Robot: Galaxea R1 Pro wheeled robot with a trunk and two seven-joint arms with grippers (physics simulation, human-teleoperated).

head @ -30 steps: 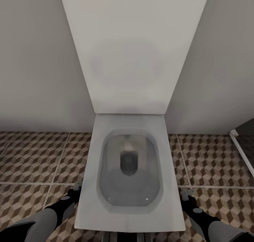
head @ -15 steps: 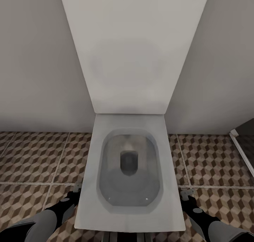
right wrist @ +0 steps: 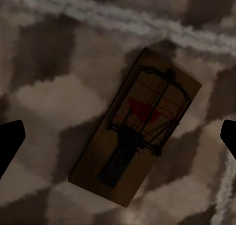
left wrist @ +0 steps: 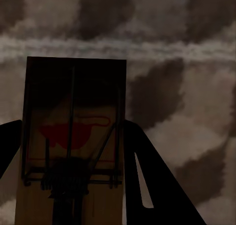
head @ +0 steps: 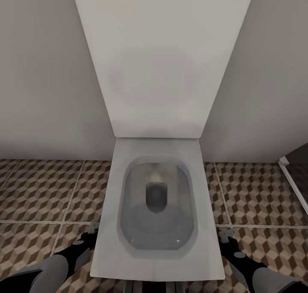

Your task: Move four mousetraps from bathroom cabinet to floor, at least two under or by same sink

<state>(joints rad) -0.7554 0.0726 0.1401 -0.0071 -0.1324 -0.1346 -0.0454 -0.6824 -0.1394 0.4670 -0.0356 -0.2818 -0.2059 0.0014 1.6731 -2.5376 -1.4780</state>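
The main risk is placement: the head view faces a white toilet (head: 156, 207) against the wall, with no sink in sight, so traps left here may fail the requirement that two sit under or beside the same sink; the cause would be releasing them at the toilet rather than at the vanity. The left gripper (left wrist: 73, 151) has its dark fingers (left wrist: 147, 180) pressed against both long edges of one mousetrap (left wrist: 73, 136), pinching it just above the bathroom floor (left wrist: 177, 77); a loose or hurried release could tip the board or drop it askew. In the left wrist view the trap's long axis runs along the fingers, spring end nearest the camera, bait end pointing away toward a grout line. The right gripper (right wrist: 118, 136) is spread wide, its tips at the frame's sides, clear of a second mousetrap (right wrist: 137, 146) lying flat on the cube-pattern tile; its long axis sits diagonal to the nearby grout line, the spring end toward the camera.
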